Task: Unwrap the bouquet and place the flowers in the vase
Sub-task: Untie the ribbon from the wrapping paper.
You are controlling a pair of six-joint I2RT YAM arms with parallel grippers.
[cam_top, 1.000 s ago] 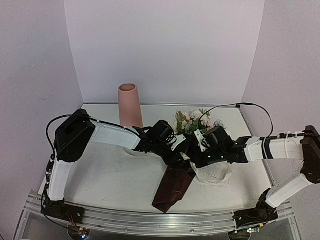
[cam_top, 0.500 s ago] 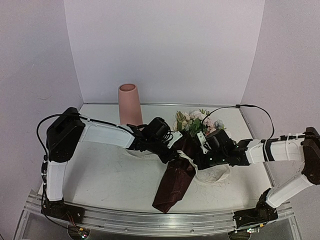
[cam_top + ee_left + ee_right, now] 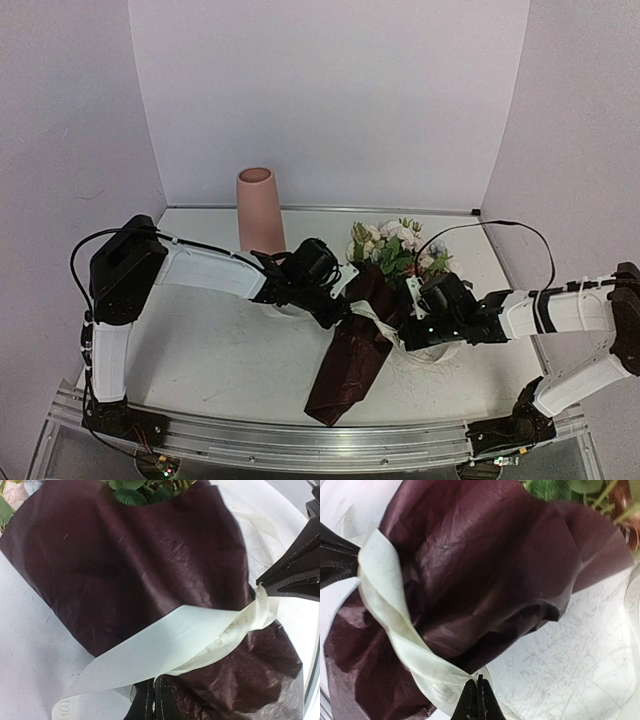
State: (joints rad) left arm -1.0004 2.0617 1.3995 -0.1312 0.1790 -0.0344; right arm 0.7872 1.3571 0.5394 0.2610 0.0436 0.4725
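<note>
From above, the bouquet (image 3: 372, 300) is seen lying on the worktop (image 3: 220, 350), right of centre. Its flowers (image 3: 395, 243) are pointed toward the far side and its dark red wrapping paper (image 3: 345, 375) is spread toward the near edge. The vase (image 3: 259, 210) is stood upright at the back left, apart from the bouquet. The left pincer (image 3: 343, 316) is set against the bouquet's left side and the right pincer (image 3: 405, 335) against its right side, with the cream ribbon (image 3: 378, 320) stretched between them.

In the left wrist view, the left pincer (image 3: 152, 702) is seen closed at the bottom edge, clamped on the cream ribbon (image 3: 180, 630), which is wound across the creased wrapping paper (image 3: 135, 565). The right pincer (image 3: 287, 577) is seen at the right edge, its tip meeting the ribbon. Green leaves (image 3: 132, 492) are seen at the top.

In the right wrist view, the right pincer (image 3: 478, 700) is likewise closed, clamped on the cream ribbon (image 3: 390, 605) at the paper's lower edge. The left pincer (image 3: 337, 555) is seen meeting the ribbon at the left.
</note>
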